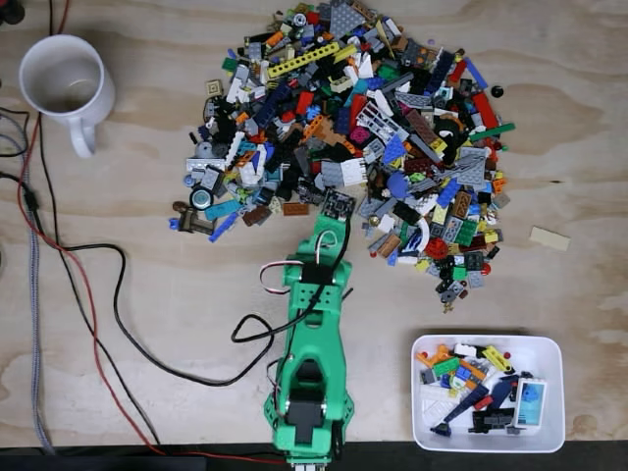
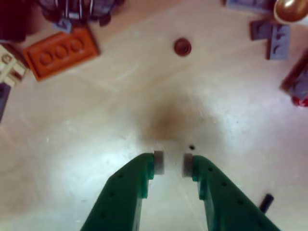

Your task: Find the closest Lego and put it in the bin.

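We see the green arm (image 1: pixel 312 363) stretched toward the lower edge of the big Lego pile (image 1: pixel 363 137) on the wooden desk (image 1: pixel 147 285). In the wrist view the gripper (image 2: pixel 173 163) hangs over bare wood, and its fingers (image 2: pixel 159 162) stand close together with only a narrow gap, holding nothing. Among the pieces there are an orange plate with three studs (image 2: pixel 60 52) at the upper left and a small dark red round stud (image 2: pixel 182 46) straight ahead, both well apart from the fingertips. The bin (image 1: pixel 488 392), a white tray that already holds several pieces, lies at the lower right in the fixed view, beside the arm.

We judge that the step in hand is the search and approach. The next move calls for opening the fingers wider and reaching forward to one near piece.
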Controlling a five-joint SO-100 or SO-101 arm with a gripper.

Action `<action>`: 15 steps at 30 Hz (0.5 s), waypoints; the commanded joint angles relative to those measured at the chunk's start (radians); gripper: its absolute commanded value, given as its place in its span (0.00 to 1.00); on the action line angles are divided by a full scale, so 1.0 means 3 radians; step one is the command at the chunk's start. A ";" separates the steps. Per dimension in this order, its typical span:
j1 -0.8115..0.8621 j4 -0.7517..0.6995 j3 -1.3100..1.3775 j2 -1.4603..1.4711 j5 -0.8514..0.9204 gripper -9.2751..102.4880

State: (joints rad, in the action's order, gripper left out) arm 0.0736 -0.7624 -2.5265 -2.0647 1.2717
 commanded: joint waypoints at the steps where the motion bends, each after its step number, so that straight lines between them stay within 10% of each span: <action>1: 0.0107 0.0189 0.0583 0.0327 0.0026 0.16; 15: 0.0235 0.0256 0.1324 0.1207 0.0082 0.18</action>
State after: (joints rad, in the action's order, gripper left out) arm 0.1335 -0.6888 -2.2319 -1.6997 1.2885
